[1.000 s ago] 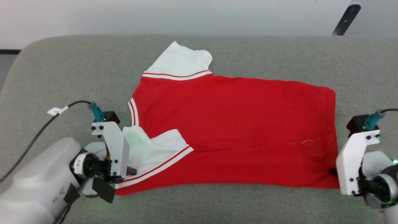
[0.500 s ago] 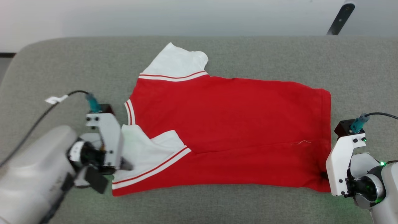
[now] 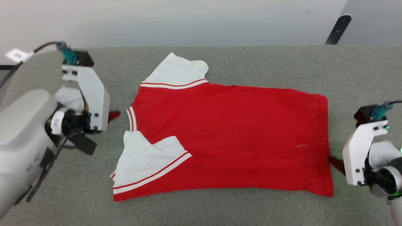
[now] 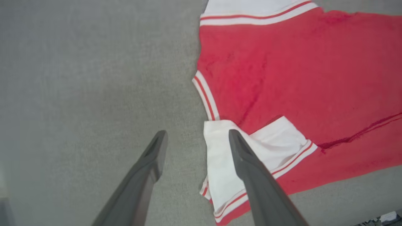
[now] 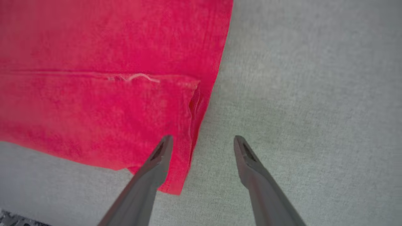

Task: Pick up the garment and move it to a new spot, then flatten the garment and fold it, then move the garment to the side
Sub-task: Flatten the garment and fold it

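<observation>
Since the earlier frames, the left hand (image 4: 198, 133) has been released from the near white sleeve (image 3: 144, 157) and raised clear to the left of the striped collar trim (image 3: 131, 118). The right hand (image 5: 203, 138) has been opened at the near hem corner (image 3: 328, 188). The head camera has also shifted slightly.

**Position of the garment.** The red jersey-style shirt with white short sleeves (image 3: 226, 135) is laid flat across the middle of the grey fabric-covered bench (image 3: 251, 62), with the collar to the left and the hem to the right. Its near long edge is turned over onto the body along a straight fold line (image 3: 251, 150).

**State of the hands.** The fingers of both hands are spread apart and nothing is held. One right finger lies over the hem corner; the other lies over bare bench.

**Step in hand.** The first lengthwise fold is judged to be laid and let go.

**Next move.** The far white sleeve (image 3: 179, 69) and the far hem corner (image 3: 323, 97) are likely to be gripped together and carried toward the near edge, with the cloth kept taut.

**Markings.** No lettering is presented on the upturned side. The print on the white cable tag (image 3: 19, 55) is too small to be read.
</observation>
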Robot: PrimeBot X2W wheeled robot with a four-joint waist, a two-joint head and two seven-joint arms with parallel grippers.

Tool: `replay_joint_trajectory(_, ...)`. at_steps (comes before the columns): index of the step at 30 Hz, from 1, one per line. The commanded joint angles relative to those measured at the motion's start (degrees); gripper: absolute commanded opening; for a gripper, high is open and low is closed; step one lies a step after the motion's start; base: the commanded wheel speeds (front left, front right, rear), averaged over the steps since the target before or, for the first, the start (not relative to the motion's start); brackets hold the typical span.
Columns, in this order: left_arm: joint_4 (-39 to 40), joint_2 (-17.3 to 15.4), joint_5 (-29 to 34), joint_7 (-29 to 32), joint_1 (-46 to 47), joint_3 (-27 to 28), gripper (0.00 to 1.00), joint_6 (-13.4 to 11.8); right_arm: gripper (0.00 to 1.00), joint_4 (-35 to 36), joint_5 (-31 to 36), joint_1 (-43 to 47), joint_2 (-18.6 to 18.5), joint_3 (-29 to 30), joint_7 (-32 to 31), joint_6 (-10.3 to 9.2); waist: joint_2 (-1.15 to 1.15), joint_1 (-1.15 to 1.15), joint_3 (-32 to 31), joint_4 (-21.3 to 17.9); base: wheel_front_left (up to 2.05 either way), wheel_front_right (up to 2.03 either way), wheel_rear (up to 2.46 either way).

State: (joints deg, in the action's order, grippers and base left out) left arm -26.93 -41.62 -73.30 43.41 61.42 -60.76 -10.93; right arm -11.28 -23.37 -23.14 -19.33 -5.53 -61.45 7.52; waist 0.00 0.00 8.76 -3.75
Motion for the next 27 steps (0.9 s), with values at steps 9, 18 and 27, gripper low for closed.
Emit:
replay_joint_trajectory(9,-4.43,2.54,6.44,-15.43,4.26,1.87,1.0,7.68,1.0,13.79,2.53,4.02,3.76,3.52,22.78,-0.08,0.0,0.0,1.51,-3.81,0.0,0.0,0.0)
replay_joint_trajectory(18,-12.63,4.24,10.14,-24.45,9.66,2.67,1.0,14.42,1.0,16.62,8.24,9.27,6.3,-1.2,48.46,-0.08,0.0,0.0,7.07,-9.14,0.0,0.0,0.0)
replay_joint_trajectory(27,-18.94,2.88,12.66,-19.96,18.84,0.67,1.0,17.87,1.0,16.6,11.35,9.18,9.31,-4.35,62.57,-0.09,0.0,0.0,16.18,-15.92,0.0,0.0,0.0)
